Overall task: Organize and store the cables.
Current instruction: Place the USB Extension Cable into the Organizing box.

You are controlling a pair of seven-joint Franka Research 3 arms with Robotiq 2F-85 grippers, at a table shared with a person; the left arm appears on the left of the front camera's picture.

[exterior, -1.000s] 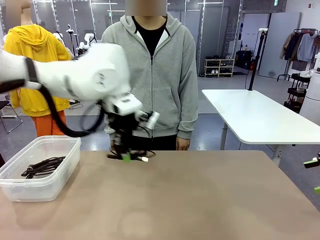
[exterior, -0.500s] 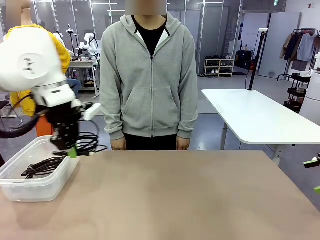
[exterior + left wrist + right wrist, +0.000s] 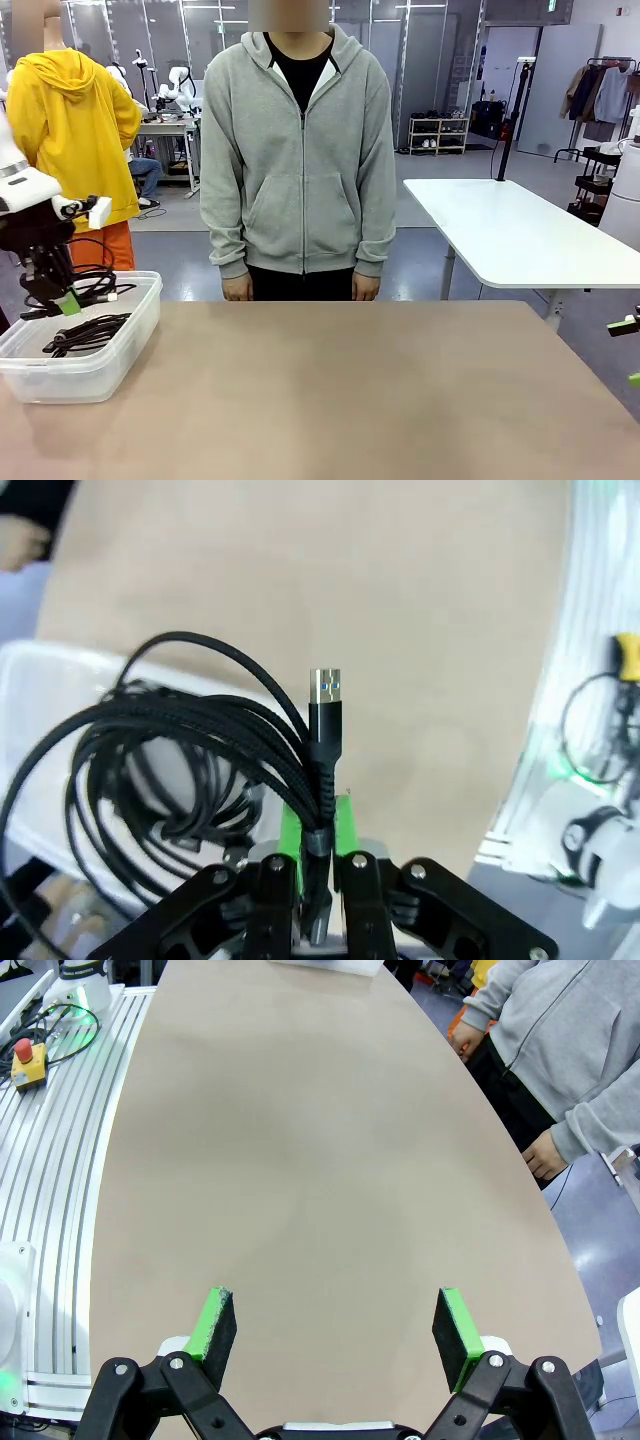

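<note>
At the table's (image 3: 400, 400) left edge, the left gripper (image 3: 62, 303) grips a coiled cable (image 3: 95, 285) above the clear bin (image 3: 110, 355) holding more cables (image 3: 85, 333)

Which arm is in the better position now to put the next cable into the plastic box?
The left. Its gripper is shut on a coiled cable right above the clear box, where another cable already lies. The right gripper is open, holds nothing and is over bare table.
</note>
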